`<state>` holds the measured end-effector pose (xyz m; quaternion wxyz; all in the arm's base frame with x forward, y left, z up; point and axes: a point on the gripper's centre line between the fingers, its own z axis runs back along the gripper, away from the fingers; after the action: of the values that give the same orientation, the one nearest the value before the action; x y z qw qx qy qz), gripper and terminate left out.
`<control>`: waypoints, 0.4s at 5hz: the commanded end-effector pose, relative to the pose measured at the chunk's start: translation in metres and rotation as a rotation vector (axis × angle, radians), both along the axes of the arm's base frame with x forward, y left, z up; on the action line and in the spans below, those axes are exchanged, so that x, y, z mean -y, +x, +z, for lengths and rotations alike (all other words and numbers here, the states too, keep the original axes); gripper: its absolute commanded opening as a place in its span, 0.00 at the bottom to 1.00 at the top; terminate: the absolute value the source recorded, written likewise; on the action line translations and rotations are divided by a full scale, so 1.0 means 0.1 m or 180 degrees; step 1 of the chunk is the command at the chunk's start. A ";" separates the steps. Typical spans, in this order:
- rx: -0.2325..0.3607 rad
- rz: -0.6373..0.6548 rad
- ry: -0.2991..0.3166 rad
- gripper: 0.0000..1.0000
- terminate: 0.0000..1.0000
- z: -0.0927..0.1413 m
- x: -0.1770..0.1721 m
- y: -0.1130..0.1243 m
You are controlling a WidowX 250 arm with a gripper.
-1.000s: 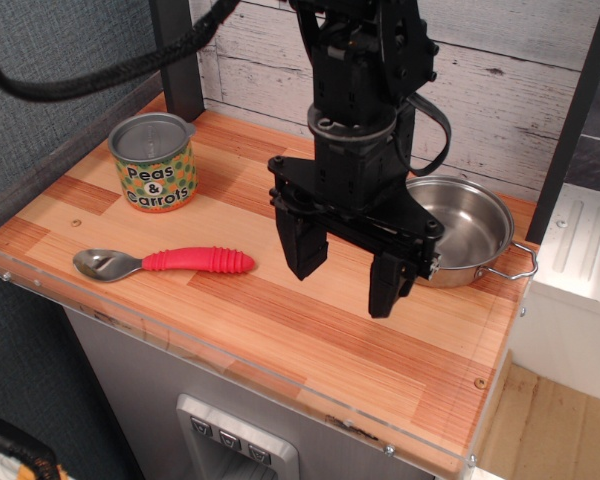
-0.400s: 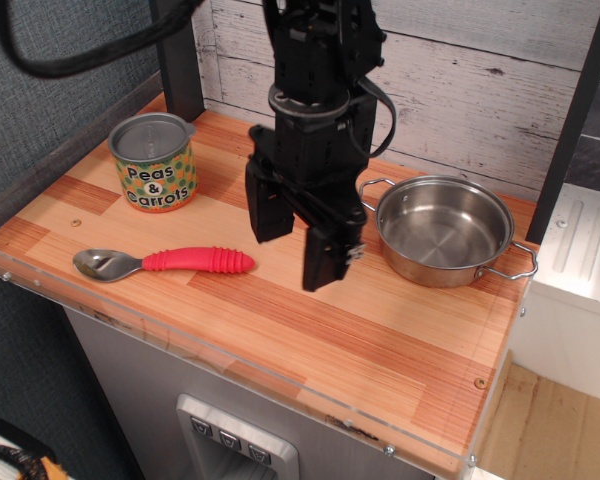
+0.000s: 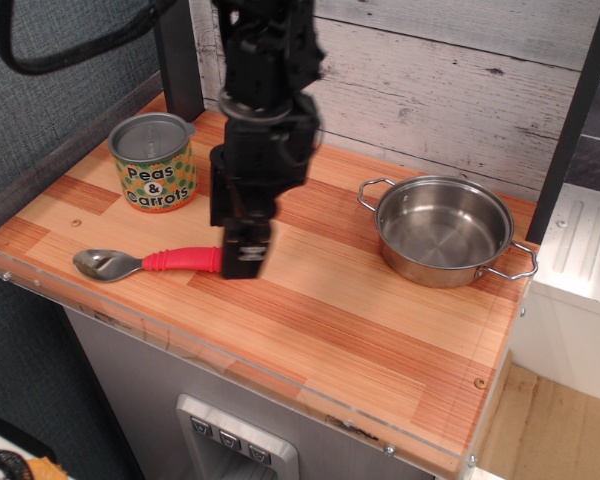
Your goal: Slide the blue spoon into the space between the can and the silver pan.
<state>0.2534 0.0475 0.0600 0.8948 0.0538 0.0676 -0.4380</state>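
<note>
The spoon [image 3: 160, 262] lies flat on the worktop [image 3: 310, 320] at lower left of the frame, bowl to the left, red ribbed handle pointing right. The can [image 3: 154, 162] stands upright at upper left, well apart from the spoon. The pan [image 3: 444, 230] sits at centre right, empty. The strip of worktop between can and pan holds nothing but the arm.

The claw [image 3: 235, 232] hangs over the right end of the handle. Its 2 fingers are spread, 1 toward the back and 1 toward the front, the front finger [image 3: 245, 248] hiding the handle tip. Whether either finger touches the spoon cannot be told.

Judged step: approach, with the slide not yet begun.

Procedure for this step:
1. Lower the claw until the fingers straddle the handle, 1 on each side, tips just clear of the worktop.
2. Close on the handle near its right end, or press against its front side if pushing.
3. Move the spoon toward the upper right, keeping it flat.
4. Keep the bowl clear of the can; the spoon is likely to pivot if pushed off centre.
5. Stop short of the pan's left loop handle [image 3: 369, 188].
</note>
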 end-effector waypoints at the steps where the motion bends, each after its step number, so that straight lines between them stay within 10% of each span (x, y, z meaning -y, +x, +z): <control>1: 0.0234 -0.0628 -0.0077 1.00 0.00 0.01 -0.31 0.16; 2: 0.0365 -0.0678 -0.0097 1.00 0.00 -0.07 -0.41 0.20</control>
<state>0.2650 0.0888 0.0444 0.8477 0.0625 0.0101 -0.5267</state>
